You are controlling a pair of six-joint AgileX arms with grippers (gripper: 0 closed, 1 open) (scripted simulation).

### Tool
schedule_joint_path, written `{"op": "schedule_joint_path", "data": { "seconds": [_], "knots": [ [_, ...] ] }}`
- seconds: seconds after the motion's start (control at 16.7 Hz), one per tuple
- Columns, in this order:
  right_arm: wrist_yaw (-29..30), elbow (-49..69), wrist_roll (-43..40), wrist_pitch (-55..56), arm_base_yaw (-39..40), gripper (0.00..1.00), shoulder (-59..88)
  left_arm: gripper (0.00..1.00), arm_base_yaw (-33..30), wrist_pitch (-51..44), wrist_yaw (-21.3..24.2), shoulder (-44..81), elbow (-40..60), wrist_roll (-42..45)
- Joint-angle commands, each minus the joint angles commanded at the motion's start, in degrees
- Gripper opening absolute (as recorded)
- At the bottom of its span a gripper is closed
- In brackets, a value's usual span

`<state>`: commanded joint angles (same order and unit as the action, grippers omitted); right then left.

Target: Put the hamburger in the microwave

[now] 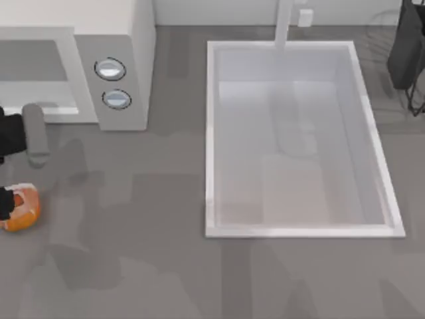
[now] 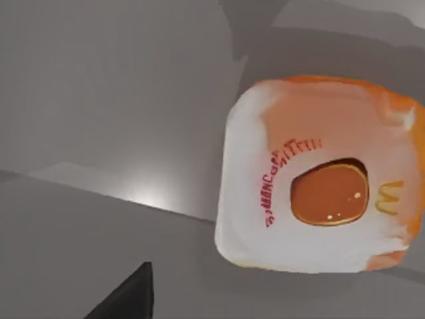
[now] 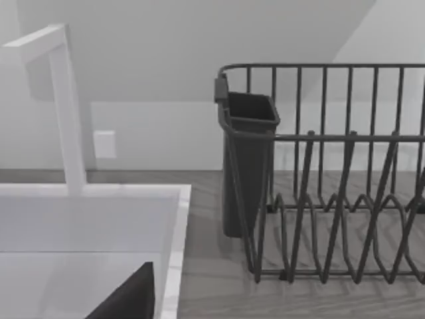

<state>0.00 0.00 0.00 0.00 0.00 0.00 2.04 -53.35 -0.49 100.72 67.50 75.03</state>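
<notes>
Orange bun, the hamburger (image 1: 20,207), sits at your left gripper (image 1: 5,203) on the table's left edge; jaw state: cannot tell, grip unconfirmed. In the left wrist view it (image 2: 319,176) fills the space just ahead of the jaws. The microwave (image 1: 80,63) cavity lies just beyond them, so left arm is nearer. Right arm (image 1: 406,46) is parked far right by the dish rack (image 3: 332,193).

A white sink basin (image 1: 299,229) (tap (image 3: 63,100) at its back) sits beside a dark dish rack (image 3: 332,199).
</notes>
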Motion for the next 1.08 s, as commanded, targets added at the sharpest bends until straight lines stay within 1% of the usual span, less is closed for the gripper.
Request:
{"op": "schedule_joint_path", "data": {
  "seconds": [0.18,0.6,0.84,1.08],
  "knots": [
    [0.00,0.00,0.00,0.00,0.00,1.00,0.00,1.00,0.10,-3.15,0.08,3.56,3.30,3.22],
    [0.00,0.00,0.00,0.00,0.00,1.00,0.00,1.00,-0.13,-2.57,0.07,3.19,2.40,3.20],
    [0.00,0.00,0.00,0.00,0.00,1.00,0.00,1.00,0.10,2.28,0.07,2.85,-2.91,3.27],
    [0.00,0.00,0.00,0.00,0.00,1.00,0.00,1.00,0.27,9.21,0.07,6.11,-6.78,3.48]
  ]
}}
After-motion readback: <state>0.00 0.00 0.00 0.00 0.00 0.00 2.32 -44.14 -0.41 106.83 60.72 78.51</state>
